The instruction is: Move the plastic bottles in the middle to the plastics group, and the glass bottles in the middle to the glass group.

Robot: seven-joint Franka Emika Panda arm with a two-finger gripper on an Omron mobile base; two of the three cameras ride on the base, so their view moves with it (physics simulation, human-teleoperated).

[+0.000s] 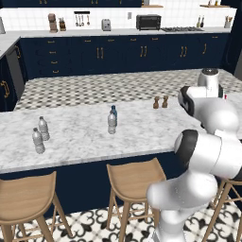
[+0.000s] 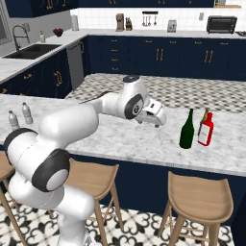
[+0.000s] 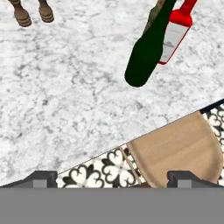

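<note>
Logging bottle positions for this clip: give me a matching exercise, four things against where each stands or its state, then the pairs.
Things:
1. tall green bottle
2. blue-tinted bottle
3. pair of clear ribbed bottles
4. gripper

Places or states:
A. far left of the marble counter, apart from the others
B. open, holding nothing, above the counter
C. standing right beside the red bottle
D. mid-counter, just behind a clear ribbed bottle

Pairs: 1-C, 2-D, 3-A, 4-B
</note>
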